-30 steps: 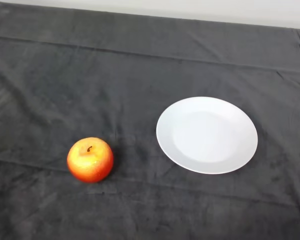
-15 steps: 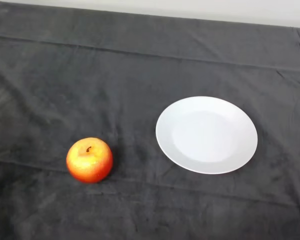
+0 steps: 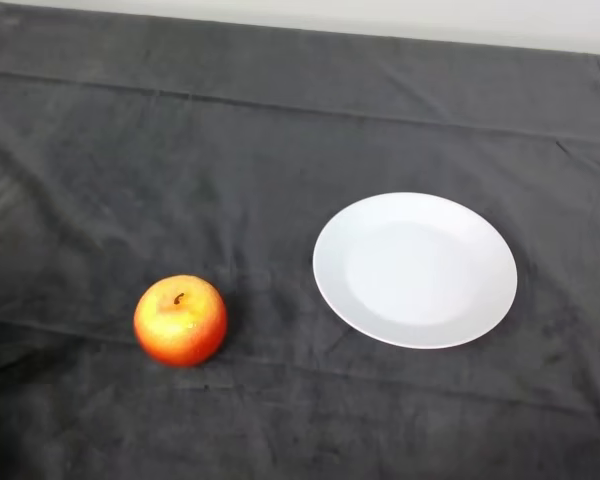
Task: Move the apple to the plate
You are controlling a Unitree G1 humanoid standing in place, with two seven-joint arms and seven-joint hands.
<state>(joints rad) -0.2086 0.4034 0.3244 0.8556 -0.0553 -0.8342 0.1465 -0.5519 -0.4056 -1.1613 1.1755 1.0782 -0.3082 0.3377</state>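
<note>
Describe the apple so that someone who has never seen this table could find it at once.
A dark grey cloth covers the whole table, and a round white plate lies on it right of centre. Look left of the plate and a little nearer the robot: the apple sits there alone on the cloth, apart from the plate. It is the only coloured thing, red and orange with a short brown stem pointing up.

— Any writing, label or number to read here?
— None. The apple (image 3: 180, 320) carries no sticker or mark, only its red and yellow skin and a short stem.
— And the plate (image 3: 415, 270)?
— Plain white, no logo or print on its face or rim.
— The dark cloth (image 3: 180, 150)?
— No tag or lettering on it.
</note>
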